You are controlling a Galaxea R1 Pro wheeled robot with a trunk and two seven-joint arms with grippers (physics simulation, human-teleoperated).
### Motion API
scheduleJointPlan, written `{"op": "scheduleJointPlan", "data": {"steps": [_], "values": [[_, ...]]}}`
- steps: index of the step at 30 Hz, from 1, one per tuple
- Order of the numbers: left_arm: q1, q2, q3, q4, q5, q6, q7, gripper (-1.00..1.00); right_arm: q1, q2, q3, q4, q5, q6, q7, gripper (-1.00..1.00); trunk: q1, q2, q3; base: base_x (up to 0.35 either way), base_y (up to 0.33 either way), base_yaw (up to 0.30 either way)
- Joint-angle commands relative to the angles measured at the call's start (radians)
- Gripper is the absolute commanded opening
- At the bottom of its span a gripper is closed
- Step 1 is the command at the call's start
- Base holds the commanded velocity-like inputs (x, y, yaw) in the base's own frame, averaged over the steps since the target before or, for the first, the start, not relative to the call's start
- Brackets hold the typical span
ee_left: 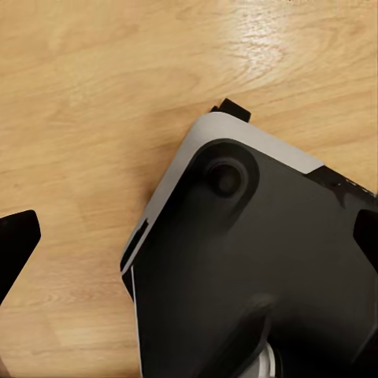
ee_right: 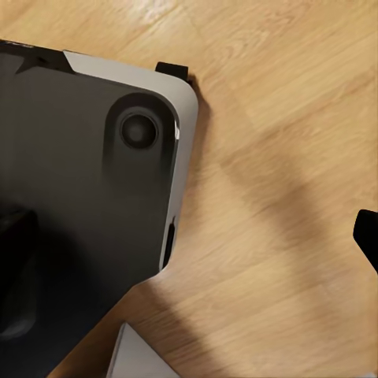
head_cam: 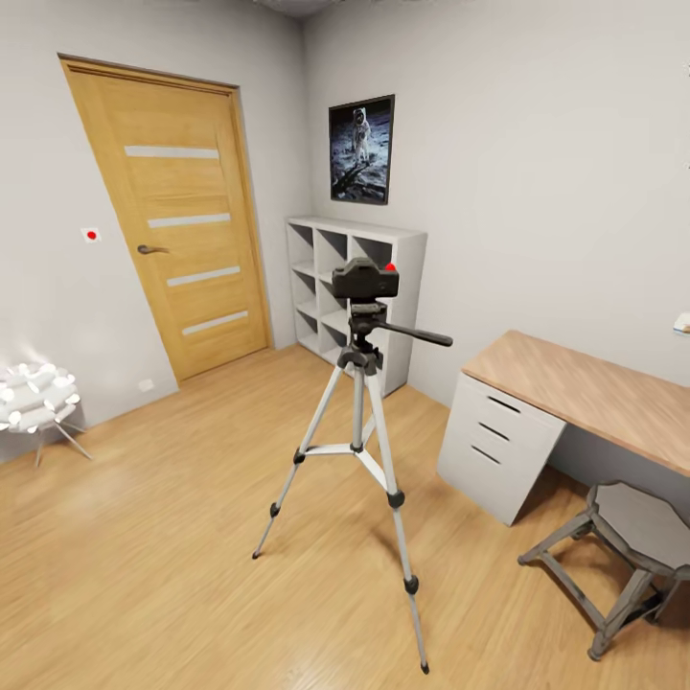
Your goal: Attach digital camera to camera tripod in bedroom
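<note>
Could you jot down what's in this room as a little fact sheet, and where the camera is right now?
room: bedroom with light grey walls and wood floor
camera: black, red mark on top, sitting on the tripod's head
tripod: standing on the floor mid-room, silver legs spread, pan handle pointing toward the desk
door: oak, closed
shelf: white, in the corner behind the tripod
poster: astronaut, above the shelf
desk: wood top, white drawers
stool: grey, beside the desk
</note>
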State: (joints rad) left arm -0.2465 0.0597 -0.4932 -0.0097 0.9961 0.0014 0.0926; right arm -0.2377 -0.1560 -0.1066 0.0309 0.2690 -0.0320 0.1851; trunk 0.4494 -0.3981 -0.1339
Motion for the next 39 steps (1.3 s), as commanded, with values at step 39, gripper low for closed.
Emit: {"op": "scheduleJointPlan", "data": {"steps": [39], "values": [[0.000,0.000,-0.008,-0.001,0.007,0.000,0.004,1.00,-0.002,-0.001,-0.008,0.003,0.009,-0.004,0.002,1.00,0.001,-0.002,0.060,0.000,0.000,0.000]]}}
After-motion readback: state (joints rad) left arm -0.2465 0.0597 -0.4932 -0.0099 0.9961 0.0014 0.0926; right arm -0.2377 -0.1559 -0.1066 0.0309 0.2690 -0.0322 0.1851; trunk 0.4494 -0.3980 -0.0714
